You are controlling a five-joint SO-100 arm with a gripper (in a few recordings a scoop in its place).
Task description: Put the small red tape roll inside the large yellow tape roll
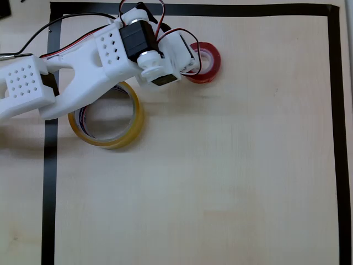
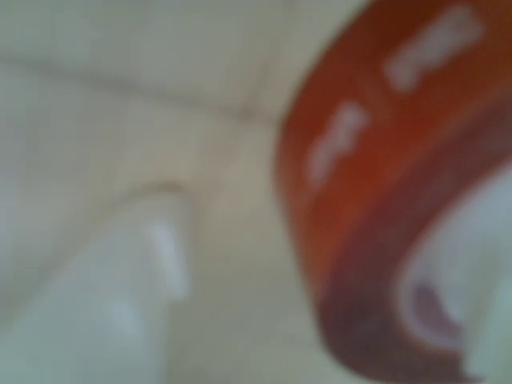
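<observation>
Overhead view: the white 3D-printed arm reaches in from the left edge, and its two-finger gripper (image 1: 194, 59) sits over the left side of the small glossy red tape roll with a white inner core (image 1: 205, 62), which lies flat on the pale wooden table (image 1: 231, 165) near the top of the area framed by black tape lines (image 1: 49, 193). The large translucent yellowish tape roll with print on its inner core (image 1: 108, 118) also lies flat, down and to the left of the red roll, well apart from it and partly covered by the arm's forearm.

Wrist view: the red roll (image 2: 376, 184) fills the right half, very close and out of focus, with one pale finger (image 2: 120, 304) at lower left. The finger stands off the roll's outer wall, with bare table between them, so the jaws appear spread rather than clamped; the blur leaves the second finger's position uncertain, though it probably sits at or inside the core.

Governing relation: the roll lies immediately right of the visible finger, its axis vertical, so a grip across the ring wall appears to be the step in hand. The carry would then run down-left in the overhead view, towards the yellow roll's wide hole.
</observation>
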